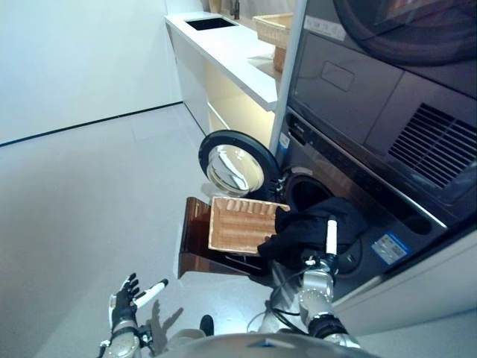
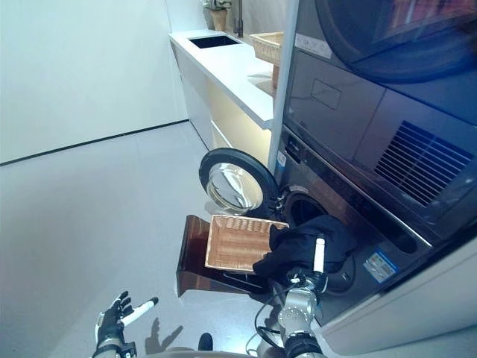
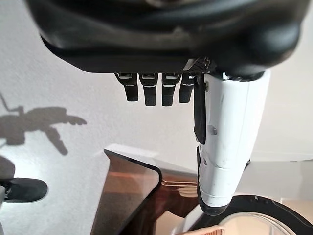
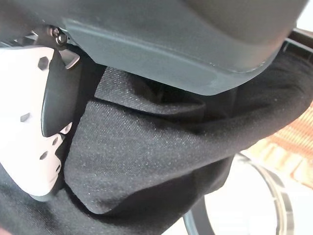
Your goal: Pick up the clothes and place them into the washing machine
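Hiding the right hand's (image 1: 326, 253) fingers, black clothes (image 1: 309, 227) cover the lower part of the washer opening (image 1: 307, 192).

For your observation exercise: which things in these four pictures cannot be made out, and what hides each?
- Right robot hand fingers: buried in the black clothes, all views.
- Washing machine drum interior: partly blocked by the clothes, eye views.
- Wicker basket right edge: covered by the clothes.
- Upper machine's door: cut off by the top edge.
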Robot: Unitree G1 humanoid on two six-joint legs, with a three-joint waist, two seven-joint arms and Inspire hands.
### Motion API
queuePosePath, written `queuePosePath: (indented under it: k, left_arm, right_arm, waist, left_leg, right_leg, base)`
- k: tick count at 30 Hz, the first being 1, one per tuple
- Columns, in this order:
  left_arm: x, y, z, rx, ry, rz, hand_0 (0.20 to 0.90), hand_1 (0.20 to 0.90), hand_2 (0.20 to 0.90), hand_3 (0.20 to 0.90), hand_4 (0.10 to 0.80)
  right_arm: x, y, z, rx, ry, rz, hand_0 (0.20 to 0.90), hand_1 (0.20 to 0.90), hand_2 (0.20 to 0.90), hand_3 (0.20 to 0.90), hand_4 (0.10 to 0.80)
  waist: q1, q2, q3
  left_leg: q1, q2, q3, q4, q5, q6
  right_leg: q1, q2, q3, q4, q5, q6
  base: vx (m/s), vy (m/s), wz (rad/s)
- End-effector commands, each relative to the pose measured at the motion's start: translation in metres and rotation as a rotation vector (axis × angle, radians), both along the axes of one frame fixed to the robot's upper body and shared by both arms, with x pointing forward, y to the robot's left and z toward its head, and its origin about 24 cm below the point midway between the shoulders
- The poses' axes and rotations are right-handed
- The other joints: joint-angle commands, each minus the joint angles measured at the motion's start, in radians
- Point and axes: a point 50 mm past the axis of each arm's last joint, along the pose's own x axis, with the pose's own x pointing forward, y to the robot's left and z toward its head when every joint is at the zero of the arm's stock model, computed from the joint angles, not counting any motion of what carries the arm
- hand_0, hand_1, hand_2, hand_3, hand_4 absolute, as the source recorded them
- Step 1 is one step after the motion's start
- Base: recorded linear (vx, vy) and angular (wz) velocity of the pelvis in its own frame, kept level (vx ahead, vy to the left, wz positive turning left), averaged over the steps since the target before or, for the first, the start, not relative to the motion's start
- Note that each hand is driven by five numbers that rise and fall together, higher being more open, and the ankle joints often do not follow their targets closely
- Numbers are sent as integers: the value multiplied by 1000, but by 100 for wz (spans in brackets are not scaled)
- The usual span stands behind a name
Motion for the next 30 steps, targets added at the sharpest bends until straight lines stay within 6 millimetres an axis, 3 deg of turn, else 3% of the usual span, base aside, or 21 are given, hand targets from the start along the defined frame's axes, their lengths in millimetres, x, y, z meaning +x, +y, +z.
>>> queuePosePath:
  k: [1, 2, 3, 4, 5, 6, 7, 8, 9, 11, 12, 15, 17, 19, 21, 24, 25, 29, 30]
  left_arm:
    - [21, 20, 16, 70, -123, 58, 900, 900, 900, 900, 800]
    - [23, 19, 17, 72, -126, 56, 900, 900, 900, 900, 800]
    - [24, 13, 15, 53, -130, 59, 900, 900, 900, 900, 800]
    - [24, 13, 15, 53, -130, 59, 900, 900, 900, 900, 800]
    - [23, 6, 12, 35, -121, 47, 900, 900, 900, 900, 800]
    - [23, 6, 12, 34, -120, 48, 900, 900, 900, 900, 800]
    - [23, 2, 10, 17, -113, 59, 900, 900, 900, 900, 800]
    - [23, 2, 10, 16, -113, 59, 900, 900, 900, 900, 800]
    - [27, 0, 11, 16, -119, 57, 900, 900, 900, 900, 800]
    - [30, -5, 10, -1, -127, 58, 900, 900, 900, 900, 800]
    - [29, -6, 9, -7, -124, 67, 900, 900, 900, 900, 800]
    - [26, -11, 6, -18, -95, 64, 900, 900, 900, 900, 800]
    - [26, -11, 4, -12, -71, 67, 900, 900, 900, 900, 800]
    - [28, -12, 3, -10, -57, 62, 900, 900, 900, 900, 800]
    - [31, -16, 2, -10, -46, 45, 900, 900, 900, 900, 800]
    - [34, -18, 2, -1, -44, 27, 900, 900, 900, 900, 800]
    - [38, -20, 3, -4, -52, 19, 900, 900, 900, 900, 800]
    - [52, -11, 11, 21, -88, 1, 900, 900, 900, 900, 800]
    - [52, -11, 11, 21, -88, 1, 900, 900, 900, 900, 800]
  right_arm:
    - [42, 0, 49, -99, -248, 40, 200, 200, 200, 200, 300]
    - [36, 2, 44, -100, -227, 57, 200, 200, 200, 200, 300]
    - [31, 5, 39, -107, -212, 93, 200, 200, 200, 200, 300]
    - [31, 5, 39, -107, -211, 93, 200, 200, 200, 200, 300]
    - [26, 5, 36, -115, -199, 114, 200, 200, 200, 200, 300]
    - [25, 5, 35, -116, -199, 114, 200, 200, 200, 200, 300]
    - [23, 10, 34, -114, -196, 143, 200, 200, 200, 200, 300]
    - [23, 10, 34, -114, -196, 143, 200, 200, 200, 200, 300]
    - [22, 14, 34, -113, -197, 155, 200, 200, 200, 200, 300]
    - [24, 16, 34, -114, -202, 180, 200, 200, 200, 200, 300]
    - [25, 17, 35, -112, -209, 191, 200, 200, 200, 200, 300]
    - [28, 20, 36, -107, -217, 214, 200, 200, 200, 200, 300]
    - [30, 21, 37, -127, -211, 242, 200, 200, 200, 200, 300]
    - [30, 21, 37, -148, -201, 265, 200, 200, 200, 200, 300]
    - [30, 22, 37, -152, -196, 280, 200, 200, 200, 200, 300]
    - [33, 26, 39, -161, -202, 307, 200, 200, 200, 200, 300]
    - [33, 31, 40, -163, -208, 328, 200, 200, 200, 200, 300]
    - [35, 41, 38, -131, -208, 357, 200, 200, 200, 200, 300]
    - [35, 41, 38, -131, -208, 356, 200, 200, 200, 200, 300]
  waist:
    - [9, 47, -5]
    - [1, 35, -13]
    - [2, 33, -23]
    - [1, 34, -24]
    - [-9, 39, -31]
    - [-12, 41, -32]
    - [-14, 42, -26]
    - [-19, 45, -27]
    - [-14, 40, -10]
    - [6, 34, 20]
    - [6, 29, 23]
    - [23, 25, 28]
    - [41, 46, 20]
    - [53, 62, 17]
    - [66, 70, 9]
    - [74, 79, 0]
    - [78, 73, -15]
    - [95, 18, -24]
    - [98, 16, -25]
  left_leg:
    - [146, 51, -6, -49, -148, -12]
    - [139, 62, -14, -43, -149, -21]
    - [132, 93, -9, -21, -146, -41]
    - [130, 95, -10, -19, -147, -42]
    - [120, 129, -18, 33, -123, -62]
    - [117, 131, -22, 38, -126, -64]
    - [72, 167, -42, 171, -32, -81]
    - [64, 170, -49, 180, -35, -83]
    - [6, 177, -87, 301, 26, -84]
    - [-48, 119, -164, 431, 43, -58]
    - [-72, 100, -176, 440, 67, -53]
    - [-152, 94, -180, 375, 84, -56]
    - [-186, 119, -137, 100, 102, -72]
    - [-206, 136, -79, -61, 174, -86]
    - [-231, 122, -19, -148, 200, -93]
    - [-206, 110, -5, -166, 214, -85]
    - [-190, 97, -37, -148, 210, -76]
    - [-190, 63, 2, -58, 129, -28]
    - [-191, 62, 5, -55, 126, -27]
  right_leg:
    - [-19, 22, -53, -234, 190, 33]
    - [2, 41, -1, -248, 184, 26]
    - [20, 60, -17, -246, 180, 16]
    - [20, 61, -18, -246, 180, 15]
    - [45, 90, -23, -260, 166, -2]
    - [47, 92, -27, -262, 167, -3]
    - [90, 129, -35, -279, 141, -36]
    - [91, 131, -41, -281, 141, -38]
    - [112, 144, -43, -284, 131, -61]
    - [136, 155, -30, -276, 108, -85]
    - [140, 156, -24, -274, 104, -92]
    - [169, 161, -2, -270, 76, -96]
    - [198, 187, 11, -278, 43, -86]
    - [236, 205, 17, -287, 18, -85]
    - [283, 212, 22, -297, -12, -80]
    - [317, 214, 43, -292, -41, -78]
    - [347, 190, 62, -288, -60, -70]
    - [335, 119, 78, -200, -13, -26]
    - [333, 117, 81, -198, -14, -24]
  base:
    - [219, -252, -47]
    - [129, -248, -33]
    - [127, -251, -8]
    - [151, -331, 35]
    - [94, -185, 34]
    - [165, -386, 38]
    - [69, -214, 29]
    - [73, -347, 36]
    - [-3, -206, 29]
    - [59, -212, 36]
    - [113, -106, 11]
    - [190, -26, -27]
    - [354, 74, -5]
    - [324, 73, -19]
    - [283, 61, -13]
    - [315, 129, -24]
    - [466, 217, -98]
    - [357, 145, -53]
    - [180, 95, -15]
